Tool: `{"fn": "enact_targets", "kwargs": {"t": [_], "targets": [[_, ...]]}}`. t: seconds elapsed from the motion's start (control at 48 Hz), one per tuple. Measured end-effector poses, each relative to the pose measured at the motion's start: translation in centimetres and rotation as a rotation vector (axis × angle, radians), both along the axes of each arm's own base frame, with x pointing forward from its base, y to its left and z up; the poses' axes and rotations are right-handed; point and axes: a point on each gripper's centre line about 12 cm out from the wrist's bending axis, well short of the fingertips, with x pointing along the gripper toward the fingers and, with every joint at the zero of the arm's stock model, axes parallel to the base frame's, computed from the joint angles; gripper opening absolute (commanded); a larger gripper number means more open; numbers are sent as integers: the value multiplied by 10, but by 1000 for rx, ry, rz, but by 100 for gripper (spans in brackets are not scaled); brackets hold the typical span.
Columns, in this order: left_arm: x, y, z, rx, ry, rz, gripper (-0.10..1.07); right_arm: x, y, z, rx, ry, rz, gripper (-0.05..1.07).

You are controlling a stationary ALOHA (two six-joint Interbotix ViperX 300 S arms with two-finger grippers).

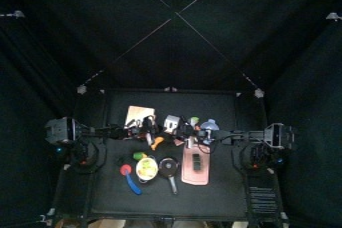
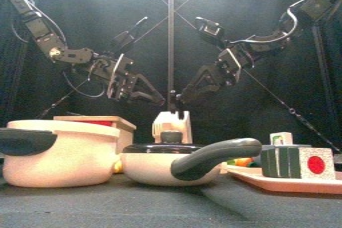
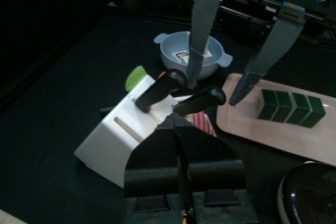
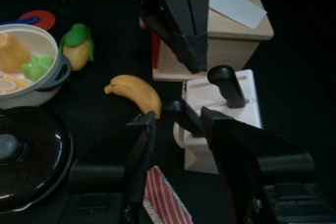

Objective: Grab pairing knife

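While left jaws clench a knife handle, right jaws gape beside the banana.

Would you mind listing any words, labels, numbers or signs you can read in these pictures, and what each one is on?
No readable text anywhere in the views.
Green block, front view: a red round mark on a white face, with no legible lettering.
Cardboard box, right wrist view: a pale label, too blurred to tell whether it is printed.
Knife block: no visible markings.
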Motion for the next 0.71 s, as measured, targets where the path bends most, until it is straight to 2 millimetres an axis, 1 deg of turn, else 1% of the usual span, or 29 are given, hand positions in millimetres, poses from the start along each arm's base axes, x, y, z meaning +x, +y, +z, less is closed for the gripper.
{"fn": "enact_targets", "kwargs": {"t": [0.167, 0.479, 0.708], "targets": [[-2, 5, 0, -1, 0, 16, 12, -1, 0, 2, -1, -3, -2, 79], [-2, 5, 0, 7, 2, 9, 12, 0, -2, 4, -2, -8, -7, 79], [2, 10, -8, 2, 21, 18, 12, 0, -2, 5, -3, -9, -6, 79]]}}
